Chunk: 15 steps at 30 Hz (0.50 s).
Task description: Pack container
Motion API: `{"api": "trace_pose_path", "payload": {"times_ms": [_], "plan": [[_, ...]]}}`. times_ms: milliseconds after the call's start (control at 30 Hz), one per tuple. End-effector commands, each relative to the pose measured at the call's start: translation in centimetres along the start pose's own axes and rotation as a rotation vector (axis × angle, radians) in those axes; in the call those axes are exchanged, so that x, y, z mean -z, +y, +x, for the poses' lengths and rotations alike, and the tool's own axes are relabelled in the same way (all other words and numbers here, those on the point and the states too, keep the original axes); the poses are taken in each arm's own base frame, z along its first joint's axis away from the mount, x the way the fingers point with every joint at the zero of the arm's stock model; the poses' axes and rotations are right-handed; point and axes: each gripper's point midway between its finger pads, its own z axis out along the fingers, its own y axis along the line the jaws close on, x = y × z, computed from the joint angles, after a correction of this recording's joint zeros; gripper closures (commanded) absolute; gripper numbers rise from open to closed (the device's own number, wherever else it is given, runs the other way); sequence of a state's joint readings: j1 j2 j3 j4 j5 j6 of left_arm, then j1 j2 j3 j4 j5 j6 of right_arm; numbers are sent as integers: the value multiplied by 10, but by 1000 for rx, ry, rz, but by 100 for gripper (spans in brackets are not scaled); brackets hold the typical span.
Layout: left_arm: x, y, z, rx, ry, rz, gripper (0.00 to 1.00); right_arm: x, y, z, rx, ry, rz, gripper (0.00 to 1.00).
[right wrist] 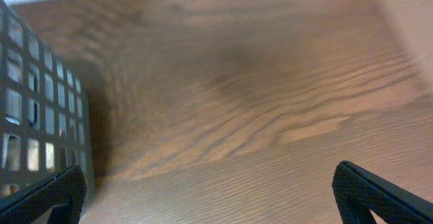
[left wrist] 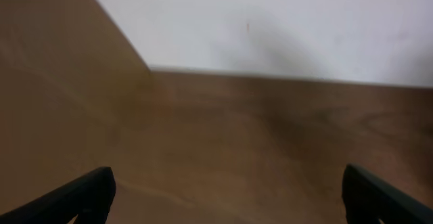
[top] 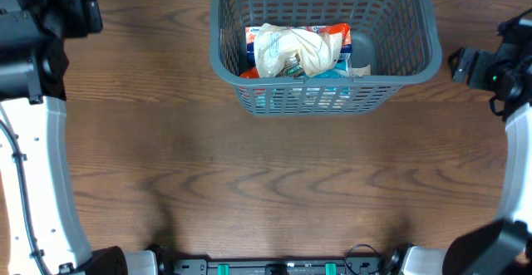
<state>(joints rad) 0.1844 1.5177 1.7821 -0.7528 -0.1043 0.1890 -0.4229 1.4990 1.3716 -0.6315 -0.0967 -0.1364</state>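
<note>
The dark grey lattice container (top: 416, 55) stands at the back middle of the table. Inside lie several snack packages: a crumpled cream bag (top: 291, 51) on top, an orange and white package (top: 337, 34) and something blue beneath. My left gripper (left wrist: 226, 197) is open and empty over bare wood at the far left. My right gripper (right wrist: 206, 197) is open and empty to the right of the container, whose wall (right wrist: 30, 116) shows at the left of the right wrist view.
The wooden table (top: 249, 167) spreads out in front of the container. A white wall (left wrist: 284, 28) meets the table's back edge. The arm bases stand at the front edge, either side of the middle.
</note>
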Motion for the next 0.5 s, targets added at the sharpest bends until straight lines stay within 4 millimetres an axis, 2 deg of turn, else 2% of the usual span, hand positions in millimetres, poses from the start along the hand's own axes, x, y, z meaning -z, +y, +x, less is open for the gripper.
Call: {"api": "trace_pose_path", "payload": {"times_ms": [0,100,200,467], "plan": [[0,-8,26,102,22,47,1,34,-3,-20,34,-77,92,1],[4,-10,54,134,4,42,1,55,6,-19,50,-115,93,1],[16,-12,77,155,-41,40,1,66,16,-3,61,-119,77,1],[54,-14,141,174,-172,34,1,87,61,75,125,-109,-17,1]]}}
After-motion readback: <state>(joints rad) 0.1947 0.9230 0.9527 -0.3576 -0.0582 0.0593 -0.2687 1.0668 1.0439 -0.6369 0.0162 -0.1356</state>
